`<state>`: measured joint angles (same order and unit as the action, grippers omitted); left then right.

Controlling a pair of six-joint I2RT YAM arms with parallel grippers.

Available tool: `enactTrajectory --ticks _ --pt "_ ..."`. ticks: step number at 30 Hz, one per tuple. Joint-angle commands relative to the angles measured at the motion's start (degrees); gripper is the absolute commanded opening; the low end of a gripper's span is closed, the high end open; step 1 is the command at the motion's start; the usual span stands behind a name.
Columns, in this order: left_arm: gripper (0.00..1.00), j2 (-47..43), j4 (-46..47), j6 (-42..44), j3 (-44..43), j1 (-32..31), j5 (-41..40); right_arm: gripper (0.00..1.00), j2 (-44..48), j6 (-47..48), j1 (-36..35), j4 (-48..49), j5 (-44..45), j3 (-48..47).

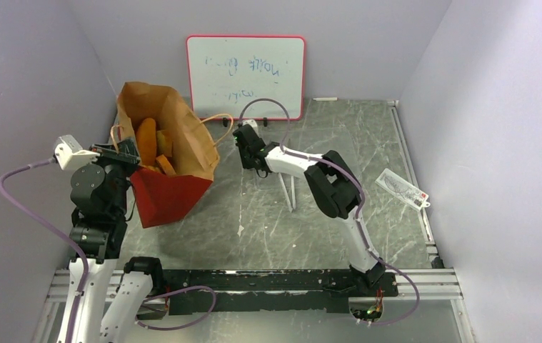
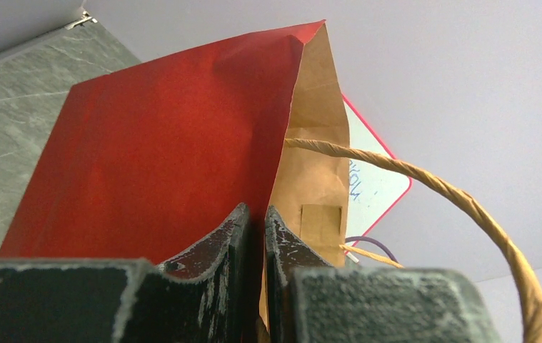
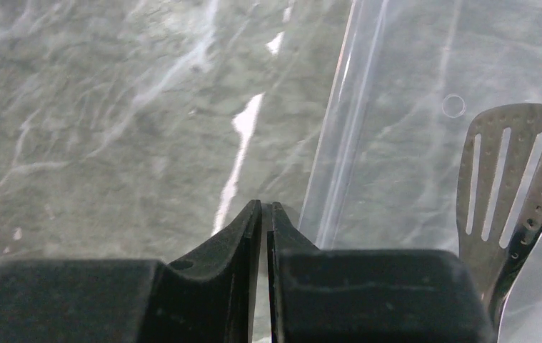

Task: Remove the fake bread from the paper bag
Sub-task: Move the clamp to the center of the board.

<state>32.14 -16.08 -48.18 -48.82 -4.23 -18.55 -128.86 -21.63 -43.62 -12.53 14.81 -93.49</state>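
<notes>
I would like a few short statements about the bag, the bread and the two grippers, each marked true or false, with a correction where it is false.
1. The left gripper is shut on the wall of the paper bag. True.
2. The fake bread lies outside the bag. False: it lies inside it.
3. The right gripper holds a piece of bread. False: it is shut on nothing, over the table.
4. A whiteboard stands at the back wall. True.

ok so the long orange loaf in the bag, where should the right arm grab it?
Probably its narrow middle, jaws across the short width, coming down from the right through the open mouth of the paper bag. The long orange loaf lies lengthwise inside with its upper face exposed, and the left gripper pinches the bag's left wall.
</notes>
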Motion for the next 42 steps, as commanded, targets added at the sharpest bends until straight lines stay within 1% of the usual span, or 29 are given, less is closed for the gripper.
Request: enactTrajectory --ticks 1,9,19,23,28,30,36,42 --pt "0.07 -0.44 6.78 0.37 0.53 -0.08 1.01 0.09 0.98 1.61 3.14 -1.92 1.99 3.49" --pt "0.07 0.03 6.8 0.49 1.64 -0.08 2.22 0.08 2.41 4.61 6.51 -0.42 1.19 6.15" --pt "0.07 3.43 7.16 2.72 1.4 -0.07 5.41 0.08 3.3 7.04 9.62 0.38 1.19 7.62" --pt "0.07 5.34 7.21 5.04 0.3 -0.08 6.38 0.08 3.29 7.54 10.32 0.49 1.17 7.36" --pt "0.07 9.2 6.82 9.98 -3.28 -0.08 8.2 0.09 3.96 7.88 10.68 1.53 0.37 7.22" --pt "0.07 11.4 6.44 12.96 -5.45 -0.08 9.62 0.15 4.81 7.93 10.72 2.88 -0.12 7.28" --pt "0.07 17.99 2.21 20.33 -12.66 0.01 13.17 0.37 7.95 7.48 11.06 4.51 -1.0 6.04" --pt "0.07 20.75 -1.74 23.84 -16.7 0.01 11.09 0.49 10.51 6.87 11.26 4.21 -2.86 4.05"
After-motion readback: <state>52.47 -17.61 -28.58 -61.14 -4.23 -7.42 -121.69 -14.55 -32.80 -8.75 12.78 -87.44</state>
